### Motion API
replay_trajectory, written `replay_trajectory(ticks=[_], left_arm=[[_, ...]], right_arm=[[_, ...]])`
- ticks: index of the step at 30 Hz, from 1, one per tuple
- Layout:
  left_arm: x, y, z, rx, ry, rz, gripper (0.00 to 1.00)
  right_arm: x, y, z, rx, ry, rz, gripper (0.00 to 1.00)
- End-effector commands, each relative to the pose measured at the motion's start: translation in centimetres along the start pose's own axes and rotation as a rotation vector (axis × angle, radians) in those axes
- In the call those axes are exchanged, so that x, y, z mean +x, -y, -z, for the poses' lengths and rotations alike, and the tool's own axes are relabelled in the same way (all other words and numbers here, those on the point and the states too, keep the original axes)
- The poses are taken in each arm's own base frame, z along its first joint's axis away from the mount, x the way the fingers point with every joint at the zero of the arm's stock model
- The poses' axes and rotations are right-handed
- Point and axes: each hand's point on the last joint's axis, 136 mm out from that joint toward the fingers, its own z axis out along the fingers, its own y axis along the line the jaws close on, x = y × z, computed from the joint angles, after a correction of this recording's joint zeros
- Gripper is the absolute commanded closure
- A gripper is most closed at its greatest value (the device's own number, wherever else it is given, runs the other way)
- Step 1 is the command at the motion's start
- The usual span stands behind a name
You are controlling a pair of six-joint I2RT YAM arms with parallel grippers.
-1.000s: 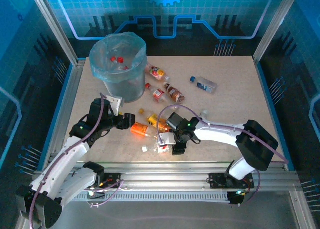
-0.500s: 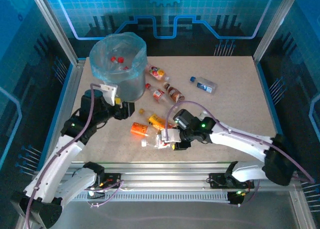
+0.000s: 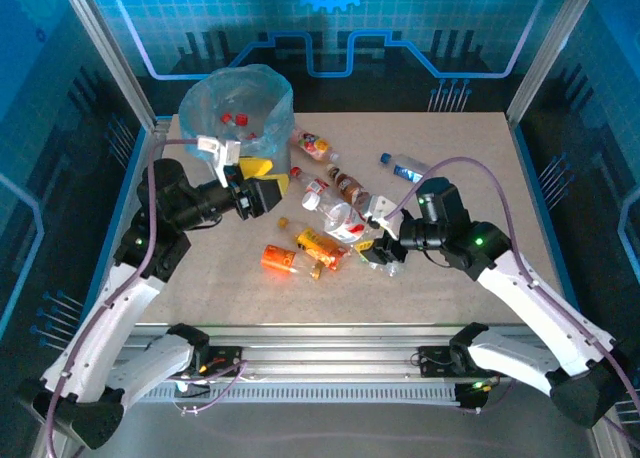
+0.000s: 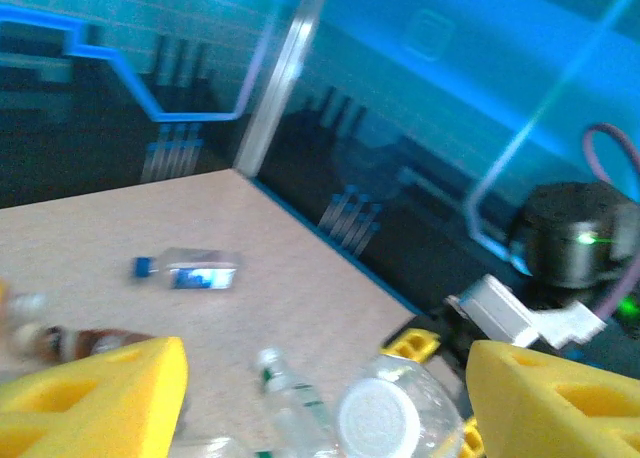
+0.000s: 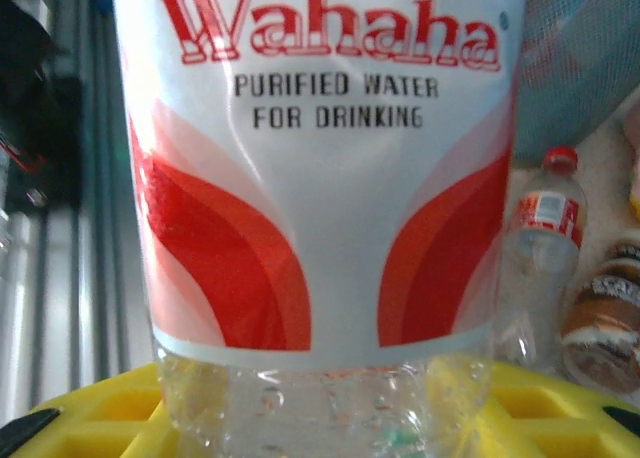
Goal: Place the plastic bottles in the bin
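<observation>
The left fingers (image 4: 90, 388) stand apart with nothing between them, just beside the wall of the bin (image 3: 205, 143). Red-capped bottles (image 3: 228, 118) lie inside the bin. Beyond these fingers a blue-labelled bottle (image 4: 190, 270) lies flat on the table (image 3: 470, 148). The right fingers (image 5: 90, 418) grip a Wahaha bottle (image 5: 320, 178), red and white label facing the wrist camera, raised above the table. Just left of the right fingers, an orange bottle (image 3: 280, 259) lies among other loose bottles.

One plastic bottle (image 5: 320, 398), its white-and-red label (image 5: 320, 208) carrying red brand lettering "Wahaha", black capitals "PURIFIED WATER FOR DRINKING" running in two lines beneath it
</observation>
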Motion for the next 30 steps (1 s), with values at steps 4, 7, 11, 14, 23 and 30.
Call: replay_trajectory(ticks=[4,7,11,14,23,30], left_arm=[[-1.3,5.9,-1.5,0.254,-0.028,-0.044,0.28],[-1.0,5.9,-2.6,0.257,-0.049,-0.033,0.37],[-0.7,6.5,-3.4,0.284,-0.069,-0.023,0.5],[-0.1,6.8,-3.9,0.303,-0.087,-0.015,0.5],[-0.4,6.6,-4.8,0.274,-0.067,-0.025,0.86],[-4.5,3.6,-5.0,0.037,0.059,-0.042,1.0]], right_arm=[[-5.3,-1.8,2.1,-0.126,0.17,-0.062,0.47],[-6.0,-2.0,2.4,-0.136,0.193,-0.058,0.47],[-6.1,-1.8,2.6,-0.123,0.189,-0.067,0.47],[-6.3,-2.0,2.7,-0.133,0.194,-0.068,0.47],[-6.2,-1.7,2.3,-0.125,0.185,-0.064,0.45],[-6.6,1.4,2.4,0.049,0.179,-0.102,0.15]])
